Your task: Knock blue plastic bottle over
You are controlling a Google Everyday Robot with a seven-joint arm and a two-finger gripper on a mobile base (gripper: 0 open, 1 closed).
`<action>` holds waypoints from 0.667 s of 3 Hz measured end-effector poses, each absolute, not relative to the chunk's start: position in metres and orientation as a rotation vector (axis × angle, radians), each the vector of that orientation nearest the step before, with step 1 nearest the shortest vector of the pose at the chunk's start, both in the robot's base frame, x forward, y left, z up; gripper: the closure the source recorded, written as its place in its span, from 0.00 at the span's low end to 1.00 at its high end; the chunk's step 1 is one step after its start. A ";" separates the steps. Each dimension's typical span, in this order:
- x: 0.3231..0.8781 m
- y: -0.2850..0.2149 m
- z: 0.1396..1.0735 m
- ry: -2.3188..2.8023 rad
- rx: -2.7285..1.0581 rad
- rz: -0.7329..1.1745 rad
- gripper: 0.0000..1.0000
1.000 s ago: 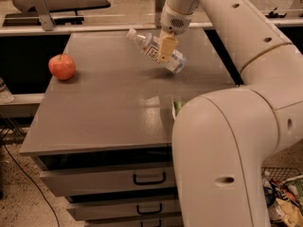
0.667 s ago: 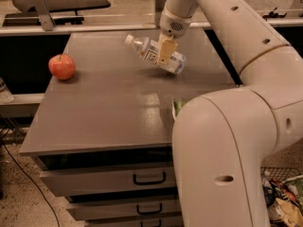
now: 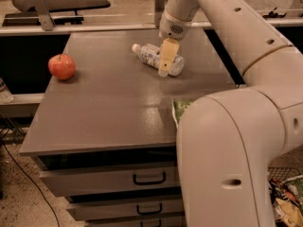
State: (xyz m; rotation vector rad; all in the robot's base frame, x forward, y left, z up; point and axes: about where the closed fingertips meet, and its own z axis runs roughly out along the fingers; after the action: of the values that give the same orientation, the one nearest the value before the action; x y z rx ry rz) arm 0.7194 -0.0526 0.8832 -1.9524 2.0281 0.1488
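Note:
The blue plastic bottle (image 3: 152, 56) is a small clear bottle with a white cap and a white label. It lies on its side on the grey table top (image 3: 109, 103), cap pointing left and away, base toward the right. My gripper (image 3: 166, 59) hangs from the arm above it, its tan fingers (image 3: 168, 53) pointing down in front of the bottle's lower half, touching or just over it. A red apple (image 3: 62, 66) stands at the table's left side, well apart from the bottle.
A green packet (image 3: 180, 109) lies near the table's right front, partly hidden by my arm's large white body (image 3: 227, 164). Drawers with dark handles (image 3: 149, 178) sit under the table top. A wire basket with clutter (image 3: 286, 197) is at the lower right.
The bottle has dropped from a tilted position to lying flat on the table, cap end down to the left. The gripper has stayed over its base end.

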 end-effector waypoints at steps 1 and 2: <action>0.716 -0.052 0.891 2.013 -1.927 0.169 0.00; 0.714 -0.052 0.904 1.991 -1.839 0.244 0.00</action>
State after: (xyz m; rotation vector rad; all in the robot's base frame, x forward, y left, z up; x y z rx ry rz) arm 0.7143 -0.0520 0.9038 -1.8395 1.9914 0.2442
